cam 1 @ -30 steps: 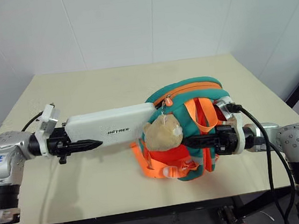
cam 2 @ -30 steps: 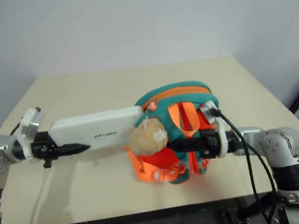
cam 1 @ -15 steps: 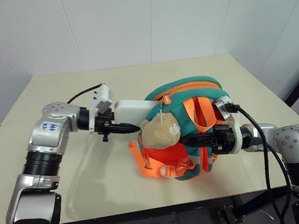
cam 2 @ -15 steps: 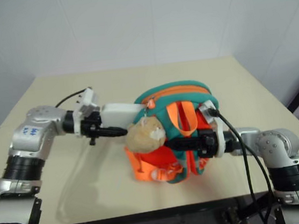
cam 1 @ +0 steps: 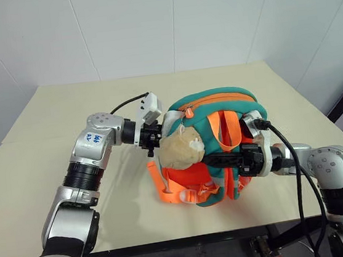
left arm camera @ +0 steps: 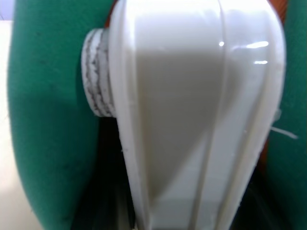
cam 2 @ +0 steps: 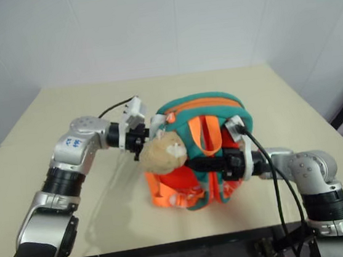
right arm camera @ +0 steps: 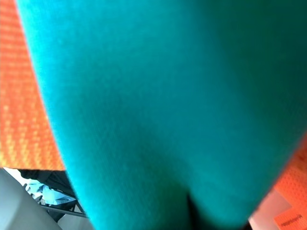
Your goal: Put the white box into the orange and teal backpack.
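Observation:
The orange and teal backpack stands in the middle of the table with a tan plush toy hanging on its front. The white box sticks into the backpack's left side opening, with just a short end outside. My left gripper is shut on that end, close against the toy. In the left wrist view the white box runs ahead between teal fabric walls. My right gripper is shut on the backpack's front, at a teal strap.
The beige table is wide, with bare surface left of and behind the backpack. Orange webbing straps trail onto the table in front of it. A black cable loops over my right arm. White walls stand behind.
My left gripper has moved to the right with the white box, sliding most of it into the backpack. The right gripper has stayed where it was.

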`<move>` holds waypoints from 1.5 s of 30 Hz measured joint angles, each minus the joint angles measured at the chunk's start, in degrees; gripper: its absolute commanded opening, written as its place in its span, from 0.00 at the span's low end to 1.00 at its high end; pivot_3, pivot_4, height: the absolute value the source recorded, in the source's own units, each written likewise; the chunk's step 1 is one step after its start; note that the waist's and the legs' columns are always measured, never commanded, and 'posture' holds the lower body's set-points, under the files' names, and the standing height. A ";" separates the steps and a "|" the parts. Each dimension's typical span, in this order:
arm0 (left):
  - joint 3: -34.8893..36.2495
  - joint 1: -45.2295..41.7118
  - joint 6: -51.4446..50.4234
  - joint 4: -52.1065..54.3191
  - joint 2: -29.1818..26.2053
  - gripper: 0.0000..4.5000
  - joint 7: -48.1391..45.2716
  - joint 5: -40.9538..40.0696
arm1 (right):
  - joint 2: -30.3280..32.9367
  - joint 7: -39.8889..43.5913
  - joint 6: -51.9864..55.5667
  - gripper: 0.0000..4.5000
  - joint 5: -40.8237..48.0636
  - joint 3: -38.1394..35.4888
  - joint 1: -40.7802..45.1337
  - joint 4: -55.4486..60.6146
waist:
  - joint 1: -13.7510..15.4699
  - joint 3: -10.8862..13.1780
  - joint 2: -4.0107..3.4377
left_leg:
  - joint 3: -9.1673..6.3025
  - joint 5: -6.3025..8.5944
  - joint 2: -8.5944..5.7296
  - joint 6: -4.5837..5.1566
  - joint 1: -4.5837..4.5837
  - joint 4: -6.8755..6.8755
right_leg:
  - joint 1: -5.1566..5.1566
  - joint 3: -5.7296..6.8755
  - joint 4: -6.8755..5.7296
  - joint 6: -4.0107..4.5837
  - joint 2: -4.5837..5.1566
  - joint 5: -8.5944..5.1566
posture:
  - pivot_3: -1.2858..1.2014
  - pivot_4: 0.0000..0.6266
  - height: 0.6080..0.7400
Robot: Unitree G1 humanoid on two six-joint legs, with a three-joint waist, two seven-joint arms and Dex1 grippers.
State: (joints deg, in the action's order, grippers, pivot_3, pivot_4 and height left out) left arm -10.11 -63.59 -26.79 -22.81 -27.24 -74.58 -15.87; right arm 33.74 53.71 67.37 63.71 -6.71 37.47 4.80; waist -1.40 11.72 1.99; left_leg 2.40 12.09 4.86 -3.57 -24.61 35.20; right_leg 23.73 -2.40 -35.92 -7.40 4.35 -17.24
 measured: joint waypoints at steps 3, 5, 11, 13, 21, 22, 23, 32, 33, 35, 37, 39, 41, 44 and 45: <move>-0.05 0.52 0.80 0.08 0.51 0.52 -0.06 0.45 | -0.21 -0.50 -0.04 0.00 0.00 -0.19 -0.23 0.23 | 0.00 0.00 0.00 | 0.00 0.00 0.00 0.00 0.01 0.01 | 0.00 0.00 -0.02 0.00 0.00 0.00 | 0.52 0.24 1.00; -0.17 1.05 0.93 0.66 1.03 0.66 -0.33 0.44 | -0.60 -0.81 -0.03 0.00 -0.06 -0.14 -0.23 0.52 | 0.00 0.00 0.00 | 0.00 0.00 0.00 0.00 0.01 0.03 | -0.01 -0.01 -0.03 0.00 0.00 0.00 | 0.52 0.24 1.00; 0.55 1.91 -0.18 2.18 -0.73 0.99 -1.82 -0.84 | -1.33 -1.28 0.00 0.00 -0.20 0.13 -0.58 1.56 | -0.33 0.00 -0.01 | 0.00 0.00 0.02 0.00 0.02 0.01 | 0.02 -0.06 -0.07 0.00 -0.08 0.00 | 0.52 0.24 1.00; 1.12 2.40 -0.25 2.37 -2.70 0.99 -3.34 -1.88 | -1.56 -1.38 0.01 0.00 -0.22 0.26 -0.66 1.71 | -0.41 0.01 -0.01 | 0.00 0.00 0.04 -0.01 0.03 0.01 | 0.03 -0.07 -0.07 0.00 -0.10 0.00 | 0.52 0.24 1.00; 6.42 4.15 -2.98 3.20 -12.62 0.99 -6.89 -4.34 | -1.63 -1.50 -0.66 0.00 -0.44 0.09 -0.88 1.69 | -0.16 0.01 -0.02 | 0.00 -0.01 0.04 -0.01 0.06 0.02 | 0.01 -0.08 -0.09 0.00 -0.10 0.00 | 0.52 0.24 1.00; 6.97 4.37 -3.87 3.83 -13.08 0.99 -7.00 -4.97 | -1.65 -1.49 -0.78 0.00 -0.45 0.10 -0.88 1.69 | -0.15 0.01 -0.02 | 0.00 -0.01 0.04 -0.01 0.05 0.02 | 0.01 -0.08 -0.09 0.00 -0.10 0.00 | 0.52 0.24 1.00; 7.41 4.39 -4.83 4.35 -13.66 0.99 -7.19 -5.74 | -1.66 -1.48 -0.92 0.00 -0.48 0.11 -0.88 1.69 | -0.12 0.01 -0.02 | 0.00 -0.01 0.04 -0.01 0.05 0.02 | 0.01 -0.09 -0.09 0.00 -0.10 0.00 | 0.52 0.24 1.00; 13.30 5.69 -21.73 15.55 -16.78 0.99 -7.95 -19.14 | -1.78 -0.98 -1.15 0.00 -1.00 0.58 -0.84 1.49 | -0.37 0.00 -0.02 | 0.00 -0.01 0.05 -0.01 0.10 0.01 | 0.01 -0.13 -0.17 -0.01 -0.12 0.00 | 0.52 0.24 1.00; 13.51 6.42 -23.07 17.19 -16.84 0.99 -7.93 -20.37 | -1.79 -0.90 -1.17 0.00 -1.05 0.63 -0.84 1.44 | -0.32 0.01 -0.02 | 0.00 -0.02 0.05 -0.03 0.11 0.02 | 0.00 -0.13 -0.19 -0.01 -0.12 0.00 | 0.52 0.24 1.00; 13.54 8.10 -26.04 20.89 -17.24 0.99 -7.36 -22.74 | -1.82 -0.68 -1.21 0.00 -1.11 0.76 -0.81 1.23 | -0.33 0.01 -0.02 | 0.00 -0.03 0.05 -0.03 0.12 0.04 | 0.00 -0.15 -0.20 -0.01 -0.12 0.00 | 0.52 0.24 1.00; 13.53 8.56 -28.34 23.67 -17.44 0.99 -6.56 -24.68 | -1.87 -0.45 -1.29 0.00 -1.58 0.82 -0.61 0.83 | -0.29 0.01 -0.02 | 0.00 -0.05 0.05 -0.04 0.13 0.06 | -0.01 -0.15 -0.23 -0.01 -0.12 0.00 | 0.52 0.24 1.00; 13.53 8.79 -28.92 26.03 -17.84 0.99 -5.63 -25.46 | -1.91 -0.18 -1.34 0.00 -1.81 0.90 -0.56 0.44 | -0.31 0.00 -0.02 | 0.00 -0.05 0.05 -0.04 0.19 0.06 | -0.05 -0.16 -0.23 -0.01 -0.12 0.00 | 0.52 0.24 1.00; 13.32 9.35 -28.69 27.67 -17.80 0.99 -4.72 -25.59 | -2.06 0.03 -1.45 0.00 -1.98 1.11 -0.48 0.26 | -0.31 0.01 -0.02 | 0.00 -0.05 0.05 -0.04 0.22 0.06 | -0.07 -0.16 -0.23 -0.01 -0.13 0.00 | 0.52 0.24 1.00; 11.52 10.34 -26.57 28.68 -16.18 0.99 -2.92 -24.80 | -2.31 0.14 -1.94 0.00 -2.29 1.31 -0.35 -0.06 | -0.20 0.01 -0.02 | 0.01 -0.06 0.05 -0.05 0.23 0.07 | -0.08 -0.18 -0.24 -0.01 -0.13 0.00 | 0.52 0.24 1.00; 10.76 10.49 -25.49 28.73 -15.35 0.99 -2.39 -24.24 | -2.54 0.14 -2.10 0.00 -2.33 1.36 -0.24 -0.22 | -0.18 0.00 -0.01 | 0.01 -0.06 0.05 -0.05 0.23 0.08 | -0.09 -0.17 -0.24 -0.01 -0.13 0.00 | 0.52 0.24 1.00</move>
State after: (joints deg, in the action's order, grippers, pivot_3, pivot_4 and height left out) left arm 0.65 -53.09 -52.29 5.93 -42.59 -76.97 -40.12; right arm 31.20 53.85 65.27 61.39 -5.35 37.23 4.58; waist -1.58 11.73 1.98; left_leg 2.40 12.03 4.91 -3.62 -24.37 35.28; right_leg 23.64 -2.57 -36.16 -7.41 4.22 -17.23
